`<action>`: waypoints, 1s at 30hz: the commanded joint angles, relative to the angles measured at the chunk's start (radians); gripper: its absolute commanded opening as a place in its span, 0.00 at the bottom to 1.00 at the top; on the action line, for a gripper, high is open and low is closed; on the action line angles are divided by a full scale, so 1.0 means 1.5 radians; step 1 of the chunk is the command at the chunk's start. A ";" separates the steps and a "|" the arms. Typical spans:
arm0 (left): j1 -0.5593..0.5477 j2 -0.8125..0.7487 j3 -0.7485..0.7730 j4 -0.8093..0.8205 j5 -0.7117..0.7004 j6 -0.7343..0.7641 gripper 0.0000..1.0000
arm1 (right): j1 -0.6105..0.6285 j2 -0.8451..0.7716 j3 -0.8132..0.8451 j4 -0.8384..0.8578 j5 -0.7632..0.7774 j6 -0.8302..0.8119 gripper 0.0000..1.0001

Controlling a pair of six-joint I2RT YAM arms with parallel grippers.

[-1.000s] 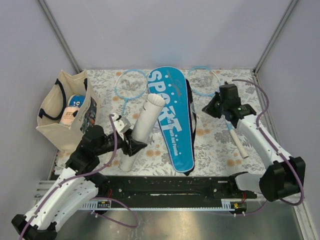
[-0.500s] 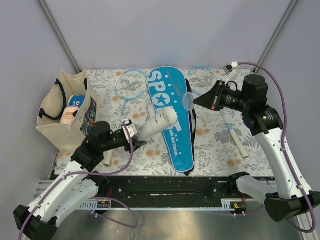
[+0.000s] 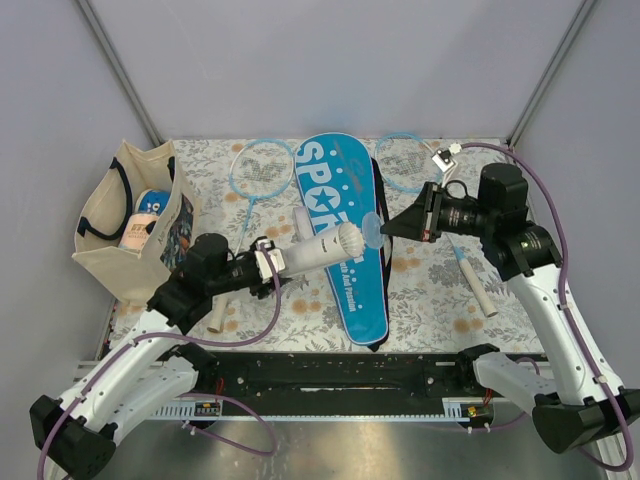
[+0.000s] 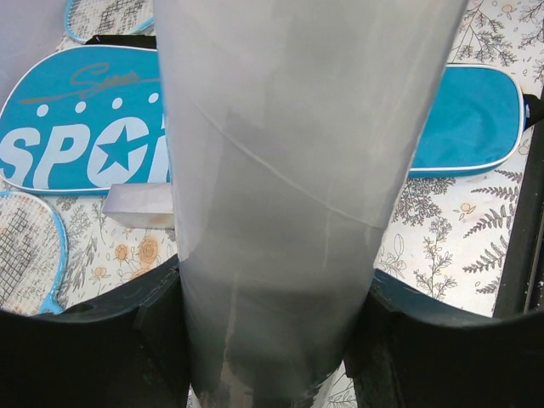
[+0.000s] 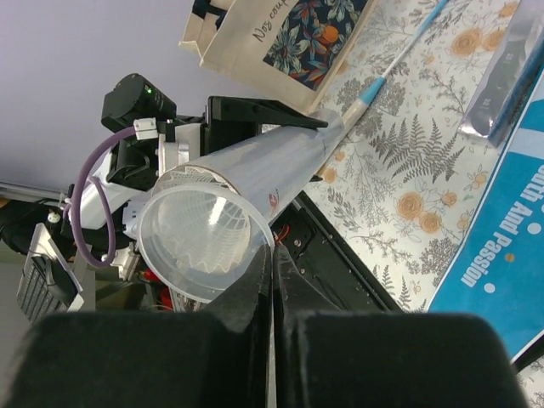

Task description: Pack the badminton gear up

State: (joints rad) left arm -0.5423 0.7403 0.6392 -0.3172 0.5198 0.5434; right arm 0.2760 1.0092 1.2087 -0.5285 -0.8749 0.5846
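At the mouth of the long white tube, the right pincer, drawn together, pinches a clear cap by its rim (a thin hold). Meanwhile the left pincer clamps the tube level above the blue cover. Pushed off-axis, the cap could snag and slip free.

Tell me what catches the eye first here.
Above the blue SPORT cover at the table's middle, the left fingers hold a long white tube roughly level. Its open end faces a clear round cap pinched in the right fingers. A cloth tote bag stands at the far left edge.
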 commanded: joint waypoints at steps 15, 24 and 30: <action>-0.003 0.008 0.048 -0.002 -0.028 0.044 0.51 | 0.118 0.048 0.081 -0.130 0.190 -0.082 0.00; -0.006 0.025 0.058 -0.007 -0.038 0.050 0.51 | 0.129 0.059 0.099 -0.130 0.211 -0.082 0.00; -0.007 0.031 0.058 -0.011 -0.043 0.052 0.51 | 0.156 0.074 0.117 -0.129 0.232 -0.080 0.00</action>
State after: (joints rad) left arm -0.5484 0.7883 0.6716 -0.3786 0.4625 0.6018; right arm 0.4831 1.1072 1.3243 -0.7315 -0.5591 0.4751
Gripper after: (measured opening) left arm 0.599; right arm 0.015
